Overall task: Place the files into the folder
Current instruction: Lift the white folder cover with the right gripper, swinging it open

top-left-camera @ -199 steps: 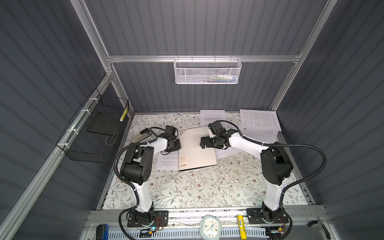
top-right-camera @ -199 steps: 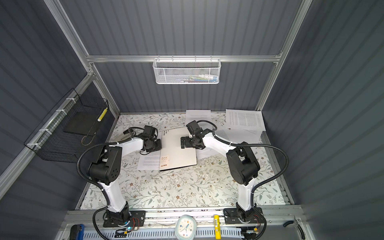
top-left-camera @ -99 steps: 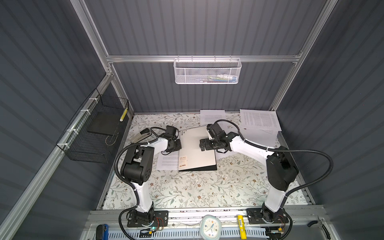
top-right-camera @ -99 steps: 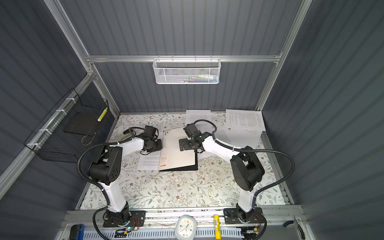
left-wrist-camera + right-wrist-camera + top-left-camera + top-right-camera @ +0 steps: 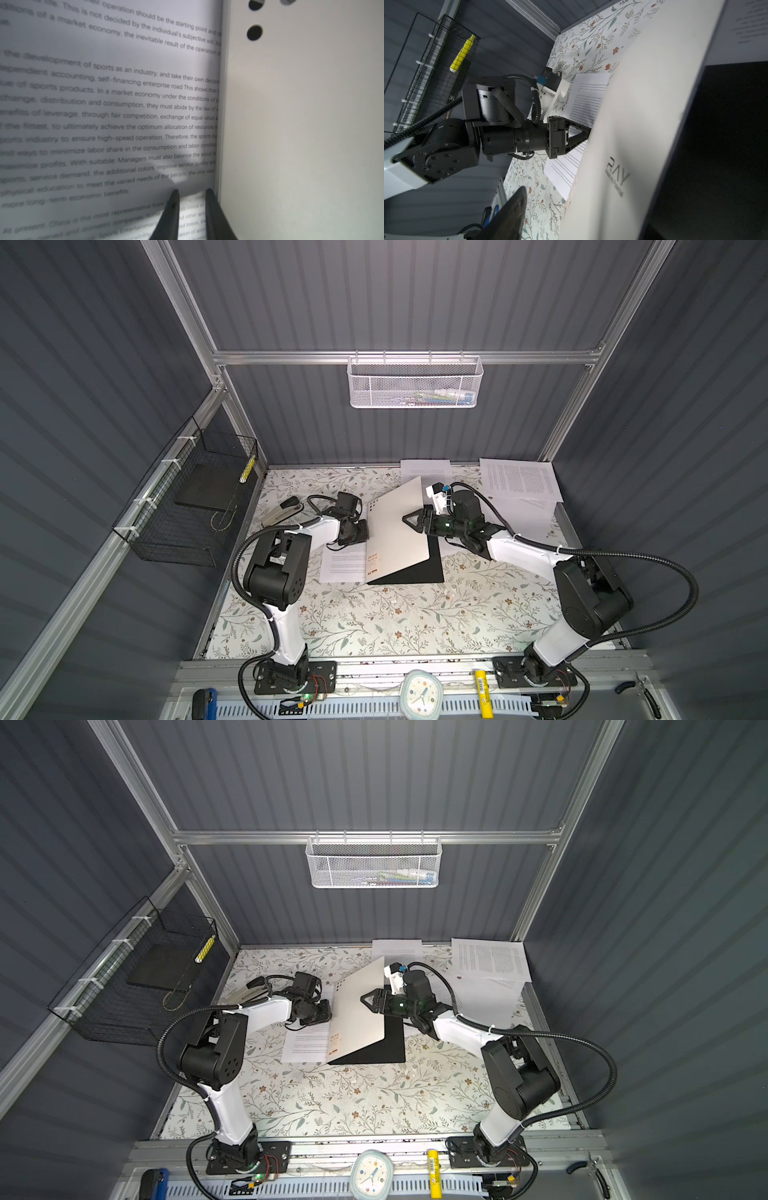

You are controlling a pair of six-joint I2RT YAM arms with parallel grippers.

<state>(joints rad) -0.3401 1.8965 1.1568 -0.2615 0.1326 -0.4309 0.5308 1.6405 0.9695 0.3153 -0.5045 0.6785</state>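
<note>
Grey folder half open, no files inside; we cannot tell if right gripper clamps it; left gripper, narrowly parted, pins one.

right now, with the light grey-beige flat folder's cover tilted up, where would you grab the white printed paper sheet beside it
Take the white printed sheet by its outer left edge, coming in low from the left. Its right strip is hidden under the folder and it lies flat on the floral mat, but that edge is free.
</note>
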